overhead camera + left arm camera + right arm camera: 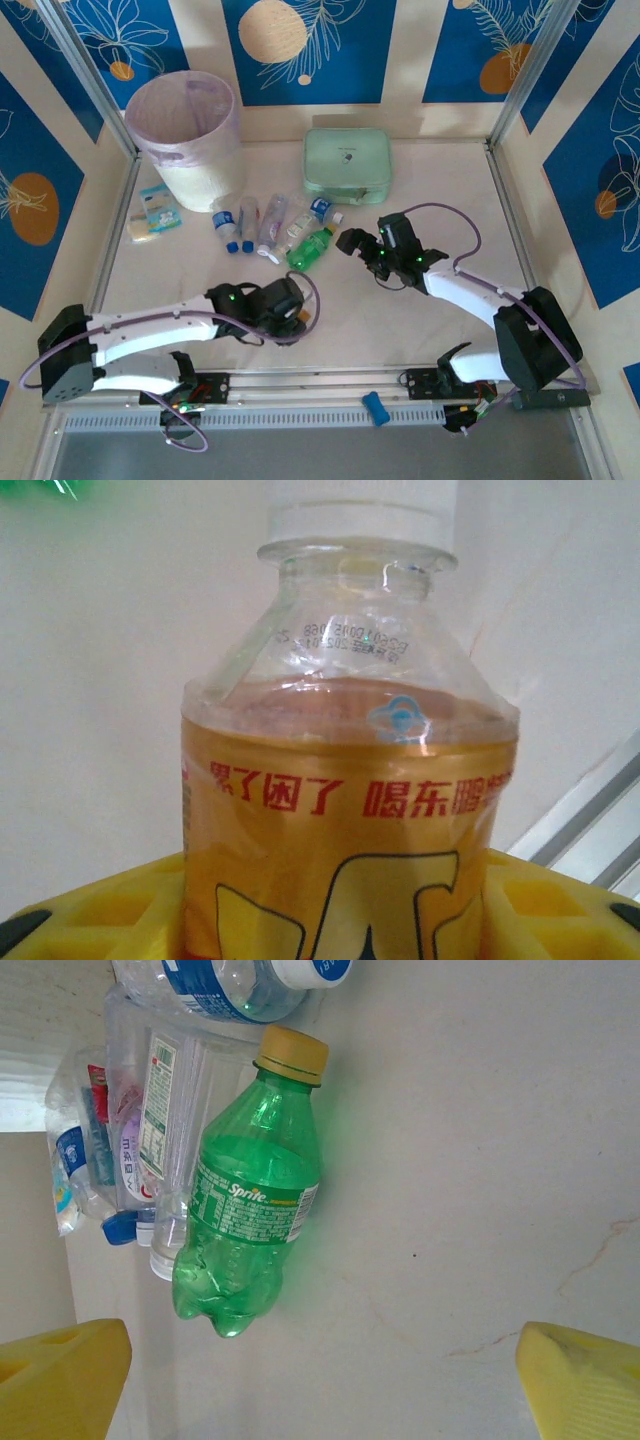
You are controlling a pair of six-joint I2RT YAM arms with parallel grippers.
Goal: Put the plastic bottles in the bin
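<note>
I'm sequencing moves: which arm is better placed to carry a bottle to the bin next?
Left. The left gripper appears closed around a yellow-labelled bottle, and the bin stands at the far left. The right gripper is open, short of the green bottle, holding nothing.

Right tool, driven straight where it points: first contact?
Probably the green bottle, lying just ahead of the open right tool, slightly left of its midline. Depth is unclear, so it may only graze it.

Robot lab test cell: white table [400, 310] boxed in by alu. frame posts [85, 75] w/ printed blue-and-cream backdrop panels [310, 50] (leaf and circle pattern); left arm [150, 330] and right arm [465, 290] bolted to a slotted rail [300, 385] at near edge, purple cables [479, 240] looping loose.
</note>
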